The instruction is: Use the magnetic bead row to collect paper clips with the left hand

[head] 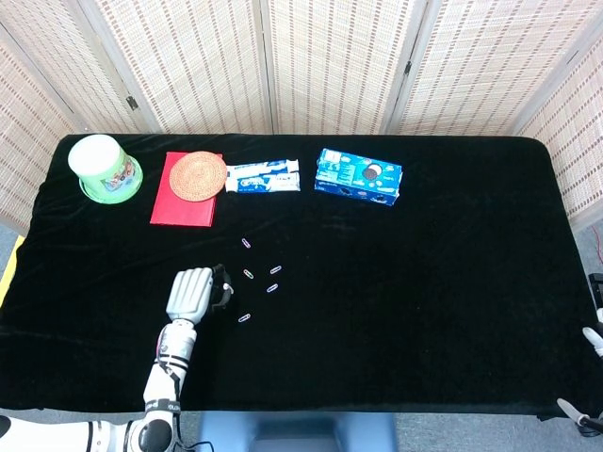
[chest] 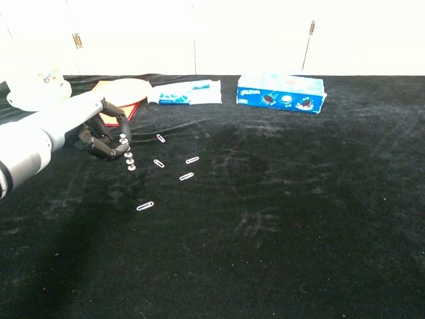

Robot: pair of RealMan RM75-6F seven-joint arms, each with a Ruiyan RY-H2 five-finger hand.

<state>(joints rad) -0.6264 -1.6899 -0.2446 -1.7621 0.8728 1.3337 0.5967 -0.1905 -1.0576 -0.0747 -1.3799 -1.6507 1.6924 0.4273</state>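
Observation:
My left hand hovers low over the black table, left of centre, and holds the magnetic bead row. The silvery beads hang in a short string from its fingertips, just above the cloth. Several paper clips lie loose to the right of the hand: one behind the beads, one right beside them, two further right, and one nearer the front edge. In the head view the nearest clips flank the hand's right side. No clip visibly clings to the beads. Only a white sliver of my right hand shows at the right edge.
Along the back stand a green and white cup, a red mat with a woven coaster on it, a white and blue packet and a blue cookie box.

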